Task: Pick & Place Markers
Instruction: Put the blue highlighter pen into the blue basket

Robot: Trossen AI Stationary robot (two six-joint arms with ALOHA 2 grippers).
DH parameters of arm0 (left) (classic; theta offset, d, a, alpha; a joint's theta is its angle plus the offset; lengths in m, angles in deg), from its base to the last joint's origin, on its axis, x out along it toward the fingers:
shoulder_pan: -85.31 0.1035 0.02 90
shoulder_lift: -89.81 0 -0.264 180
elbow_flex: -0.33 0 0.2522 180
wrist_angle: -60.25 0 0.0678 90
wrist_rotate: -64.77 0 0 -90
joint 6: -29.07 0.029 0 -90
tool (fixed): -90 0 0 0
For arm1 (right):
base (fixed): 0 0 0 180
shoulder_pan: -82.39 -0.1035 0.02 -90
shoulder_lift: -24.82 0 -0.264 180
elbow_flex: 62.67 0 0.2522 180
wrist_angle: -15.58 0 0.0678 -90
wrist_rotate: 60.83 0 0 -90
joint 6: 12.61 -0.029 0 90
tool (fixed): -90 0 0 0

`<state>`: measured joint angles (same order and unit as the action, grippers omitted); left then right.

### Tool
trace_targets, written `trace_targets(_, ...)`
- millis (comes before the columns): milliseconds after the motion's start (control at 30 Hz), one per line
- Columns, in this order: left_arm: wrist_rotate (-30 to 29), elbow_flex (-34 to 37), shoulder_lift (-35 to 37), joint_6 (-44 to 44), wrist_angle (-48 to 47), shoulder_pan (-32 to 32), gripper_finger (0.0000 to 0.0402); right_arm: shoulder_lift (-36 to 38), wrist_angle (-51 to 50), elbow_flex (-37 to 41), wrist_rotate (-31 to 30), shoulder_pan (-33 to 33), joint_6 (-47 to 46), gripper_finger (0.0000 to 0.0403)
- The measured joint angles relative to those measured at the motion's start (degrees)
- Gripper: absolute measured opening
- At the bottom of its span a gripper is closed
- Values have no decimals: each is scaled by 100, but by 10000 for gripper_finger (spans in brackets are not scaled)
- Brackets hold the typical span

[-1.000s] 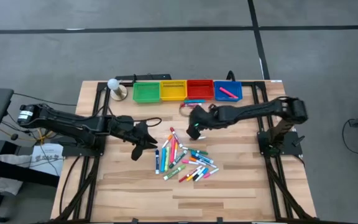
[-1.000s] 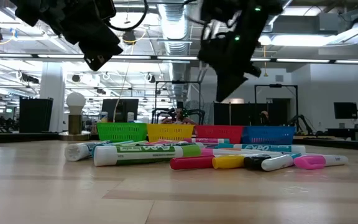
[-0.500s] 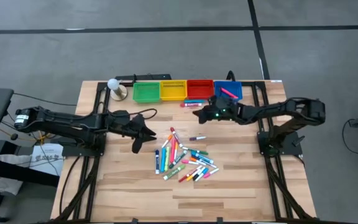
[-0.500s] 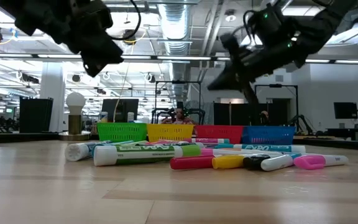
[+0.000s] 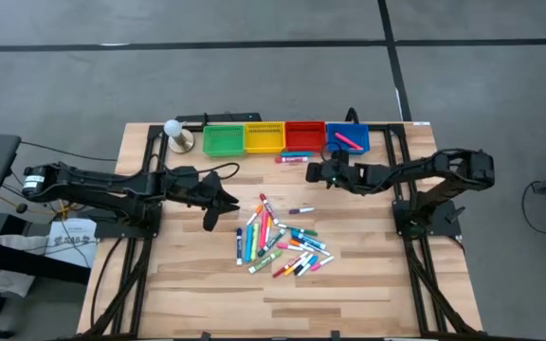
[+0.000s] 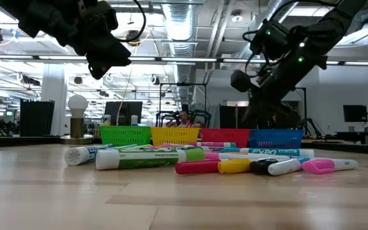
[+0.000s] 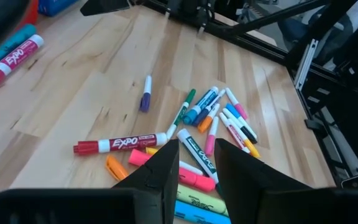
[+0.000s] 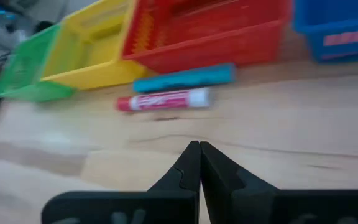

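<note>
The markers lie as a loose pile on the wooden table's middle; the same pile shows in the left wrist view. A purple marker lies alone just beyond it. A red marker and a teal marker lie flat before the red bin. My left gripper hovers open, left of the pile, its fingers empty. My right gripper is shut and empty, above bare table near the two markers by the bins.
Green, yellow, red and blue bins stand in a row at the far edge; a pink marker lies in the blue one. A white bulb-shaped object stands left of the bins. Bare wood lies near the front edge.
My right gripper has left the space over the pile, gone toward the far edge and the bins, sunk lower and rolled about its own line, staying shut. My left gripper has shifted slightly toward the far edge. The markers lie as before.
</note>
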<state>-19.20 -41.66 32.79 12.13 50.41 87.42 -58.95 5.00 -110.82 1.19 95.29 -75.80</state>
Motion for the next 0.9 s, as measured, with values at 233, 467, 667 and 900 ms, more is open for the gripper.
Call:
trace_targets(233,-44,0,0,-1,9,-2,102,-199,-274,-7,-284,2,-52,0)
trace_targets(467,-46,0,0,-3,72,-9,102,-1293,-271,-273,-284,-31,-575,0)
trace_targets(667,-44,-4,-2,-3,109,-33,102,-1893,-254,-551,-500,-39,-538,0)
trace_targets(900,-42,-4,-2,-3,111,-35,102,-2120,-232,-704,-790,-76,-113,0)
